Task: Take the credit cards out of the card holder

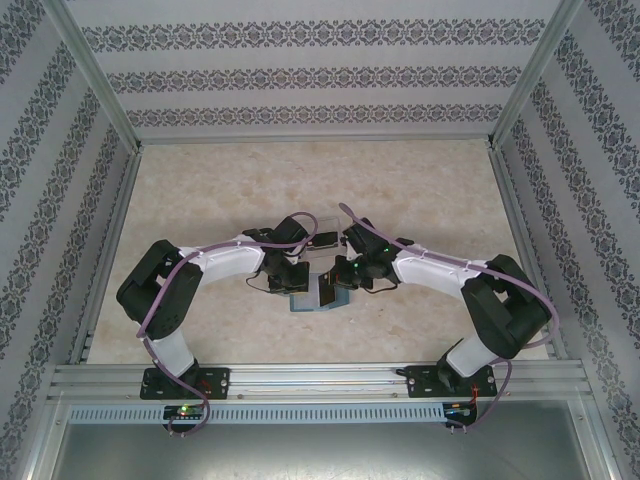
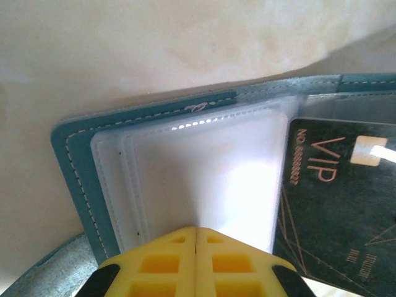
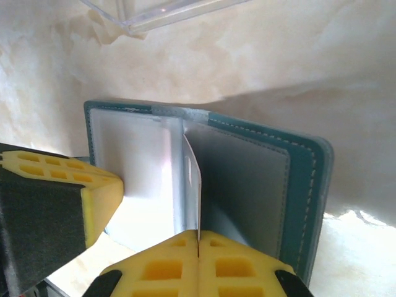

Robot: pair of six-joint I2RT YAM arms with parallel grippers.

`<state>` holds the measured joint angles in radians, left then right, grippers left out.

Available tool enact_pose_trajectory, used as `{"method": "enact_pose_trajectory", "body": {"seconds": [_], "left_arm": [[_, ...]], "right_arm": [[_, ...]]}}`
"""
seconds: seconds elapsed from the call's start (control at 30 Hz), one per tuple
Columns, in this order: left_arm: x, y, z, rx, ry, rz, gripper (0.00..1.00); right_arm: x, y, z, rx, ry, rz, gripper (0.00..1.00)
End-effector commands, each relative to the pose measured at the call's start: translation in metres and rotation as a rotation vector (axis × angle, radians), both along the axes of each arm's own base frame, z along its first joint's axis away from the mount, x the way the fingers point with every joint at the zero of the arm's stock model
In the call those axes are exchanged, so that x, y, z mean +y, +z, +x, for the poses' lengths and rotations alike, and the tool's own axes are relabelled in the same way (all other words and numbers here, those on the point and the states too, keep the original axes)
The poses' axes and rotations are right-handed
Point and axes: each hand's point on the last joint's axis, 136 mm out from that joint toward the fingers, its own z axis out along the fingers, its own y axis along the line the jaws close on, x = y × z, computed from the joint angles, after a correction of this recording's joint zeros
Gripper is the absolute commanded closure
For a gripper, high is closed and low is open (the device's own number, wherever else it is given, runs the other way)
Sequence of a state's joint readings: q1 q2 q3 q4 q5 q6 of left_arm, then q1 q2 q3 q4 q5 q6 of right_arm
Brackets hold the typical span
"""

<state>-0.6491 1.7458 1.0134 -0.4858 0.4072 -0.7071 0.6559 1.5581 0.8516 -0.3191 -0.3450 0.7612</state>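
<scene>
The teal card holder [image 1: 303, 304] lies open on the table between both arms, its clear sleeves showing [image 2: 204, 161]. My left gripper [image 2: 197, 230] is shut, and its yellow tips press down on the sleeves of the left panel [image 3: 133, 161]. A dark credit card [image 2: 340, 204] with VIP lettering stands upright over the holder's fold. Seen edge-on, the credit card [image 3: 193, 185] is pinched between the shut fingers of my right gripper [image 3: 198, 234]. The right panel's grey inner face [image 3: 247, 185] is bare. In the top view the card [image 1: 326, 296] shows as a small dark rectangle.
A clear plastic box [image 1: 325, 243] sits just beyond the holder, with its edge [image 3: 161, 12] close to the holder's far side. Both arms crowd the table's middle. Metal frame rails and patterned walls enclose the marbled table [image 1: 300, 180].
</scene>
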Motion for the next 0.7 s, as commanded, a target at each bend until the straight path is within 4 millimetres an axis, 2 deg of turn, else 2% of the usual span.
{"method": "enact_pose_trajectory", "body": {"seconds": [0.0, 0.4, 0.53, 0.67], "left_arm": [[0.015, -0.013, -0.015, 0.037, -0.019, 0.096, 0.95], [0.012, -0.013, -0.014, 0.038, -0.021, 0.085, 0.95], [0.013, -0.013, -0.015, 0.040, -0.020, 0.085, 0.95], [0.012, -0.013, -0.014, 0.039, -0.021, 0.085, 0.95]], "right_arm": [[-0.018, -0.001, 0.001, -0.009, 0.001, -0.092, 0.96], [0.007, 0.002, 0.001, -0.004, 0.023, -0.037, 0.96], [0.012, 0.005, 0.001, -0.004, 0.013, -0.020, 0.87], [0.016, 0.007, -0.001, 0.006, 0.009, 0.004, 0.85]]}}
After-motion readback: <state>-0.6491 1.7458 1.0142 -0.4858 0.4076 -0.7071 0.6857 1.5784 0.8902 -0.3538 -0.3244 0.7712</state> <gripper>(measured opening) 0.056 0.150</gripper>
